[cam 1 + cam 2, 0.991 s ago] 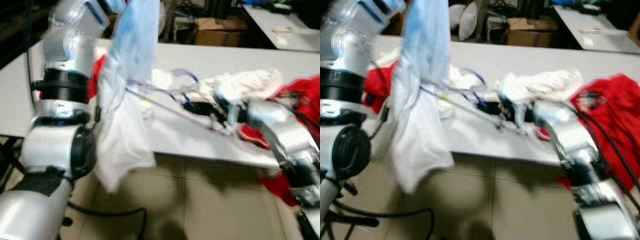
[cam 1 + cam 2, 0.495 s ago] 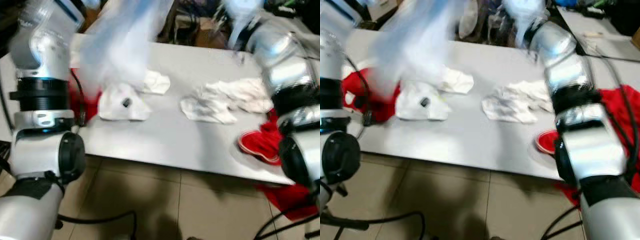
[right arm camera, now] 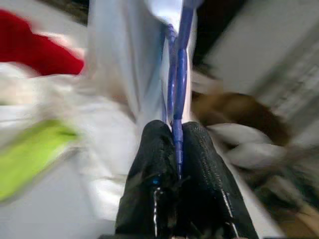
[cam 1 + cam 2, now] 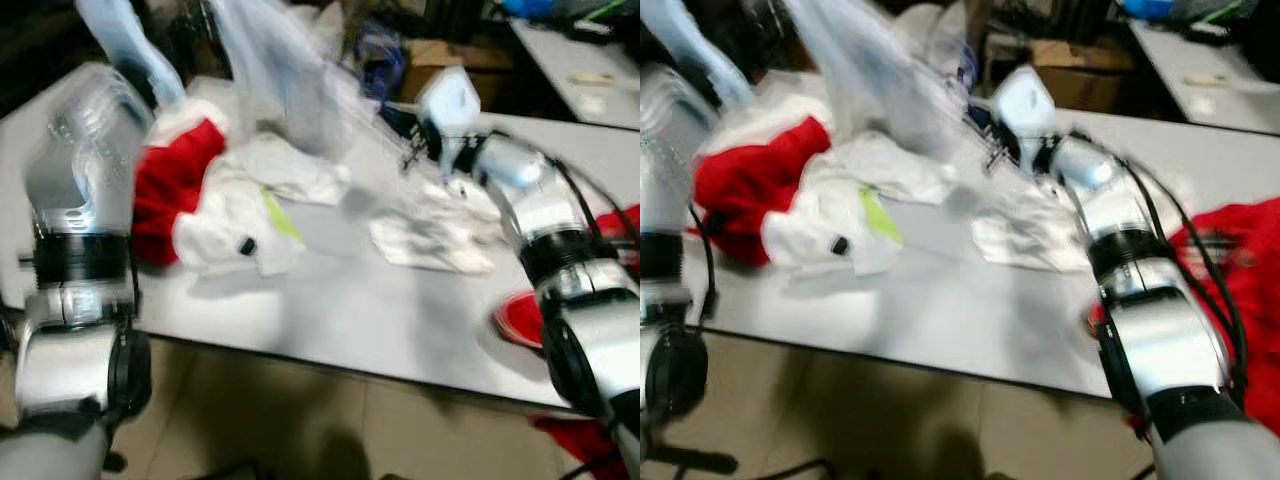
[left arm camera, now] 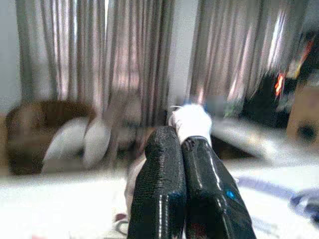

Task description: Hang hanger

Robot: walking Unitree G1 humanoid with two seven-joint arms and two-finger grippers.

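At far left we see our left gripper (image 5: 182,144) with fingers pressed together on a pale blue garment, raised before grey curtains (image 5: 99,55). A red garment (image 4: 170,190) and white clothes (image 4: 235,225) lie on the grey table (image 4: 330,310). Further right, our right gripper (image 3: 174,132) pinches the thin blue wire hanger (image 3: 177,74) above the table's far side.

A grey tabletop (image 4: 330,320) carries loose clothes: a red garment (image 4: 170,195) near its left end, a white one with a yellow-green patch (image 4: 235,235) touching it, and crumpled white cloth (image 4: 430,240) near the middle. More red cloth (image 4: 1230,270) lies at the right edge. A cardboard box (image 4: 1080,75) stands beyond, tiled floor (image 4: 300,420) below.
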